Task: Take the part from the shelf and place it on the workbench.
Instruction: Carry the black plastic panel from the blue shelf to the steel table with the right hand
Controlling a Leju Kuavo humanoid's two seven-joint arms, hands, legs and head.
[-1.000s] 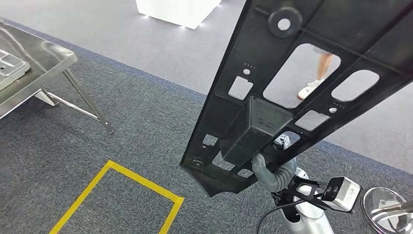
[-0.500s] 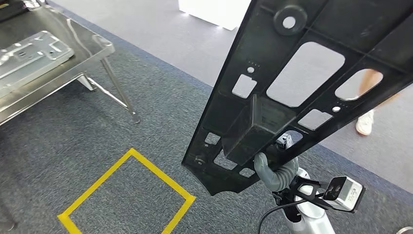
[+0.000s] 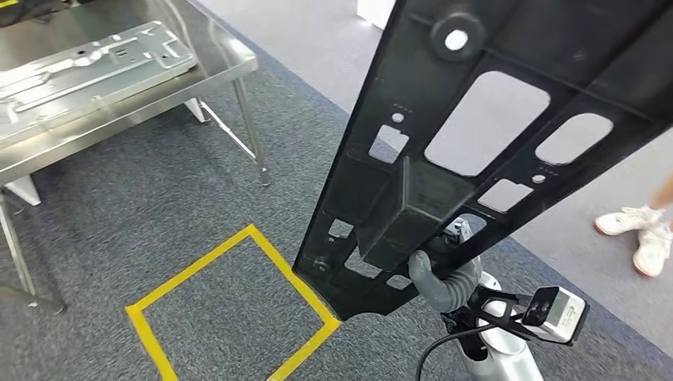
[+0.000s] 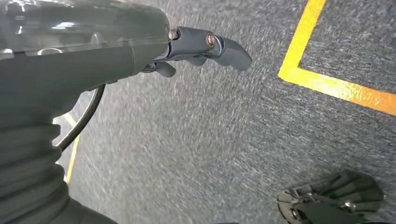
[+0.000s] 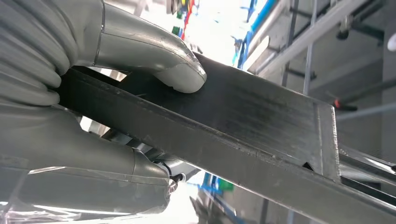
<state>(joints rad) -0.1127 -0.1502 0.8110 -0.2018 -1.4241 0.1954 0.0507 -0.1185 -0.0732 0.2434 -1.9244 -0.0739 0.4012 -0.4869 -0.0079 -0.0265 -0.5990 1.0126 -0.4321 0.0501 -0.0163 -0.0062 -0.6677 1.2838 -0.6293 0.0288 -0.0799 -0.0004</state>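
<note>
Nearest, at about five o'clock in the head view: right hand (image 3: 444,279) clamped on the lower edge of the black part (image 3: 508,135), thumb (image 5: 154,56) pressed on one face, fingers wrapped under the other in the right wrist view. The part (image 5: 243,126) is a long flat black panel with cut-out windows and a boxy rib, held up in the air, slanting from the hand toward one o'clock, over the carpet.

Left hand (image 4: 205,46) hangs above the grey carpet, fingers loosely apart, holding nothing.

On the floor at seven o'clock: yellow tape square (image 3: 238,309) on dark carpet.

Farther out, ten to eleven o'clock: steel workbench (image 3: 159,107) on thin legs, a silver stamped metal plate (image 3: 87,67) lying flat on it. The black part is well apart from the bench.

At three o'clock, on the lighter floor: a person's feet in white shoes (image 3: 643,234).
</note>
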